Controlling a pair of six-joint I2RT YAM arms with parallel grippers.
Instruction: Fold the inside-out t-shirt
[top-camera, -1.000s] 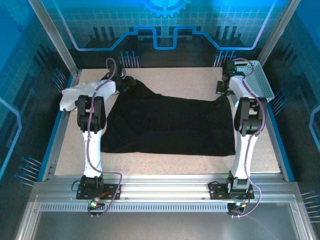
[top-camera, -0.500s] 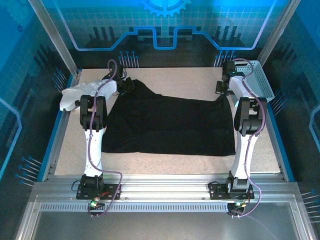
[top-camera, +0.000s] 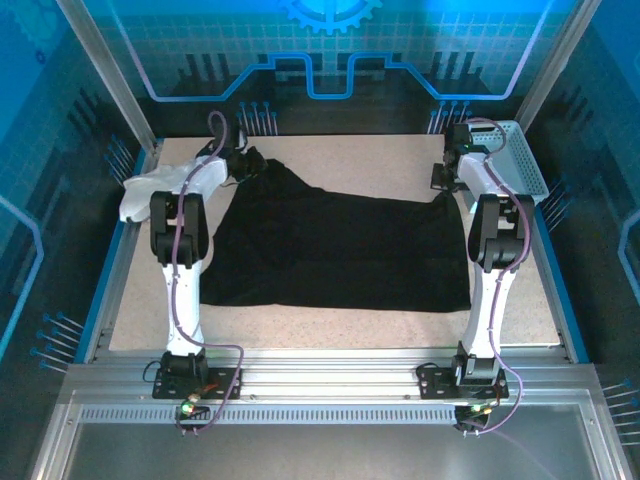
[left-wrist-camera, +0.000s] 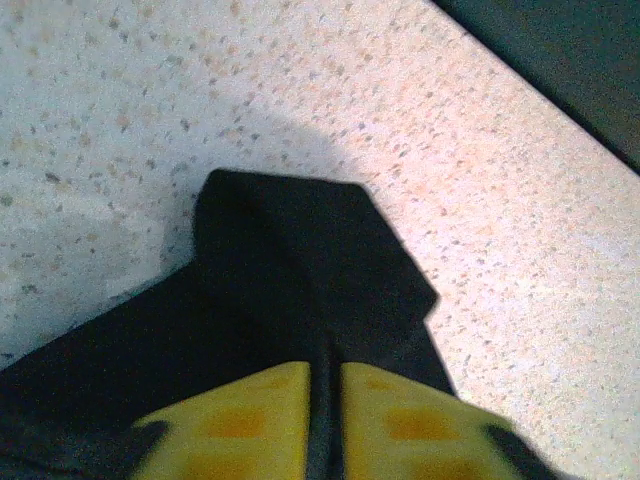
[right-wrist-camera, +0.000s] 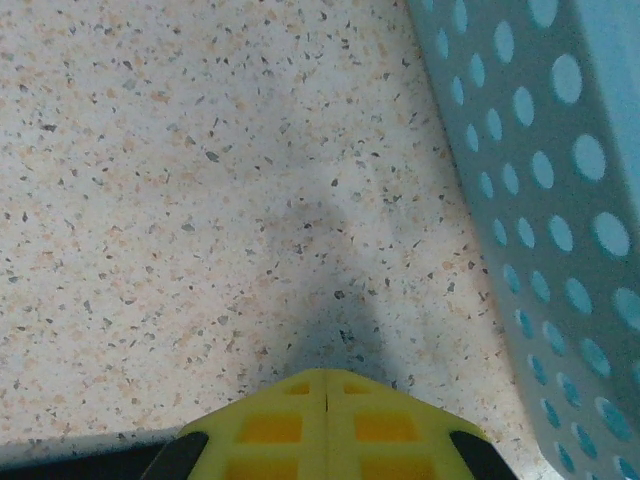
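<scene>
The black t-shirt (top-camera: 340, 250) lies spread across the middle of the speckled table (top-camera: 360, 160), one corner drawn toward 11 o'clock, where the left gripper (left-wrist-camera: 322, 400) pinches a fold of it. At 2 o'clock the right gripper (right-wrist-camera: 328, 400) is clenched on the shirt's far right corner beside a pale blue perforated basket (right-wrist-camera: 560, 200).

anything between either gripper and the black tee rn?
Nothing visible. The left gripper pinches the black t-shirt at its far left corner, with cloth between its fingers. The right gripper is shut on the far right corner. The blue perforated basket sits to its right, on the side away from the cloth.
</scene>
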